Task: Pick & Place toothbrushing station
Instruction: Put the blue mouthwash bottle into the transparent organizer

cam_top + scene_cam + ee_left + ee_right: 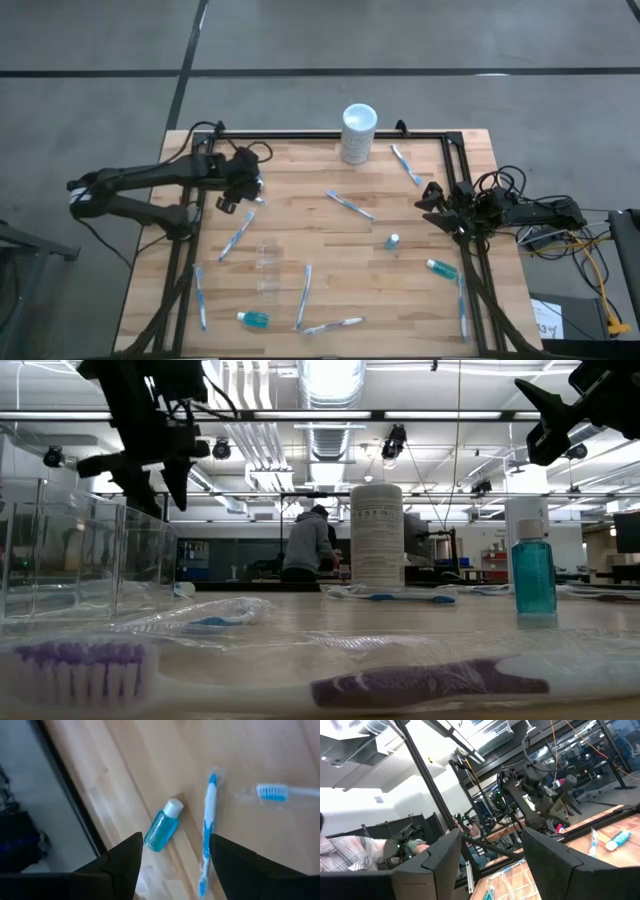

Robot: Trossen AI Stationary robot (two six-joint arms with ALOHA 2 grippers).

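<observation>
Several blue-and-white toothbrushes lie flat on the wooden table [330, 270], one [237, 235] near my left gripper [238, 203]. Teal bottles: one [253, 319] lies near the front edge, one [392, 241] stands upright, and one [441, 267] lies at the right. A clear organizer with compartments stands left of centre. My left gripper hangs open above the table's far left, tilted down. Its wrist view shows a lying teal bottle [162, 827] and a toothbrush [207, 830] beyond the fingers. My right gripper [430, 200] waits open and raised at the right edge.
A tall white cylinder [359, 132] stands at the far edge in the middle. A black frame rail [330, 135] runs around the tabletop. Cables [560, 235] lie beside the right arm. A wrapped toothbrush [300, 680] lies close to the front edge. A person [308, 545] stands in the room behind.
</observation>
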